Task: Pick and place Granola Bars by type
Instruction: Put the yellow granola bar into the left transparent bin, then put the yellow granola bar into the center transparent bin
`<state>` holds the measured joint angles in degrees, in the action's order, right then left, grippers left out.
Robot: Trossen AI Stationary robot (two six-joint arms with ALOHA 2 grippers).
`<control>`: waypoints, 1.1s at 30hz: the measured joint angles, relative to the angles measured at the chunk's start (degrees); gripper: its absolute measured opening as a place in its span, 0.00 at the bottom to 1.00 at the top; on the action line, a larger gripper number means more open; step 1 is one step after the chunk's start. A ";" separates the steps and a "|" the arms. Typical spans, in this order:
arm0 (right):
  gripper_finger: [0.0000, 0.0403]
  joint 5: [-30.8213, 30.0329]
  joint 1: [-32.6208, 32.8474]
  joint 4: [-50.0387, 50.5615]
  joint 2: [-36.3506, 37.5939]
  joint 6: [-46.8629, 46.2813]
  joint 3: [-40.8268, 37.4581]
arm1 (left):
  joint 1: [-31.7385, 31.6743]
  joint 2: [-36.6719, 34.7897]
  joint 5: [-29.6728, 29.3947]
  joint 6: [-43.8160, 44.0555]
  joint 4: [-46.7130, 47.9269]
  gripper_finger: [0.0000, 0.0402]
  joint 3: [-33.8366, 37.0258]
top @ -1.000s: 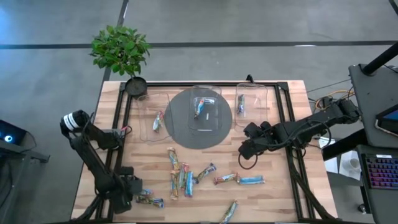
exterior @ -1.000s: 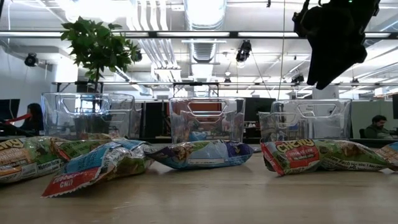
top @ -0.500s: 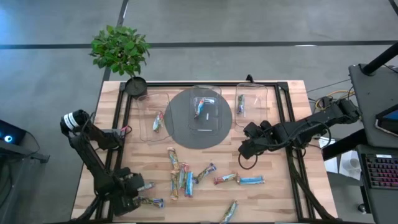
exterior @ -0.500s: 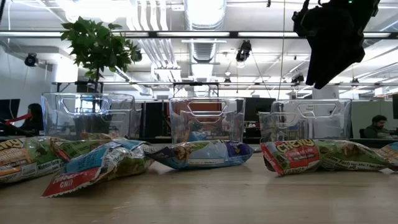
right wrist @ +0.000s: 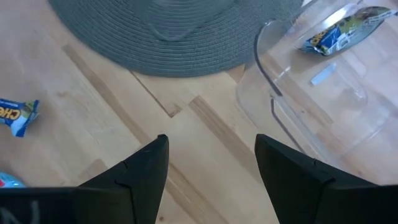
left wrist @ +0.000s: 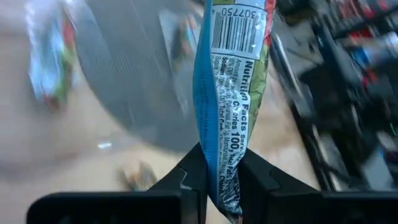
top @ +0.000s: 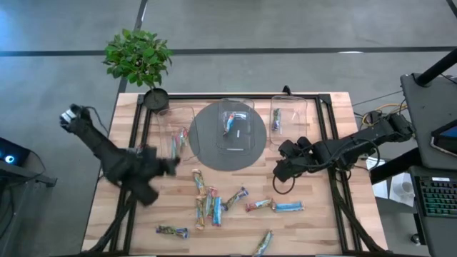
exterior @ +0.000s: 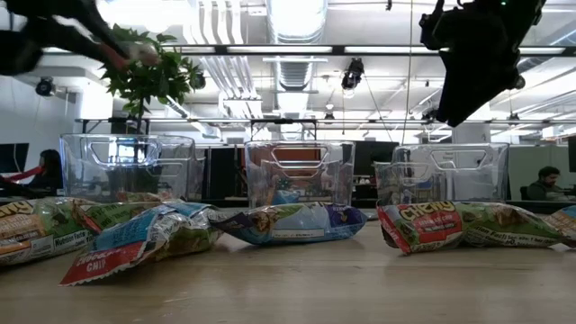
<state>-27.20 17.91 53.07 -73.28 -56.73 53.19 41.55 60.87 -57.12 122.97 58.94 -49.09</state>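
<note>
**benchwatcher:** Grip check please, what's in your left gripper (left wrist: 221, 169) right now?

**two_arm_rig:** Left one's clamped tight on one granola bar (left wrist: 233, 93), pinched by the bottom end so it sticks out past my fingers (left wrist: 261, 180). Shiny wrapper with a blue side and a green edge, a barcode up top and the nutrition facts panel facing my wrist cam. From above, that hand is up off the table (top: 321, 228), just beside the left bin (top: 177, 134).

**benchwatcher:** And the other hand? How many of everything?

**two_arm_rig:** Right gripper (right wrist: 211, 152) has its fingers spread, nothing in it, hanging near the right bin (top: 288, 114). Three clear bins counting the middle bin (top: 235, 123) on the round grey mat (top: 207, 146), one bar in each. Loose bars (top: 235, 198) on the wood: roughly nine, though a few are bunched together, so I can't swear to it.
</note>
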 joint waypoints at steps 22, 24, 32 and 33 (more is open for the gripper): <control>0.57 0.09 0.07 -1.11 0.00 -0.70 0.00 | -34.81 -9.65 21.00 -31.03 -14.78 0.31 12.41; 0.57 0.09 0.07 -1.15 0.00 -0.70 0.00 | -34.79 -9.68 21.98 -31.59 -13.13 0.34 10.27; 0.57 1.15 0.02 -1.72 0.00 -0.07 0.00 | -32.08 -9.65 27.69 -47.62 -12.49 0.35 -2.12; 0.57 2.57 0.02 -2.46 0.00 1.46 0.00 | -31.45 -9.39 29.10 -50.64 -12.71 0.35 -3.59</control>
<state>-24.63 17.93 50.61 -73.28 -55.27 53.19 10.11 51.47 -28.02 72.33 46.23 -52.68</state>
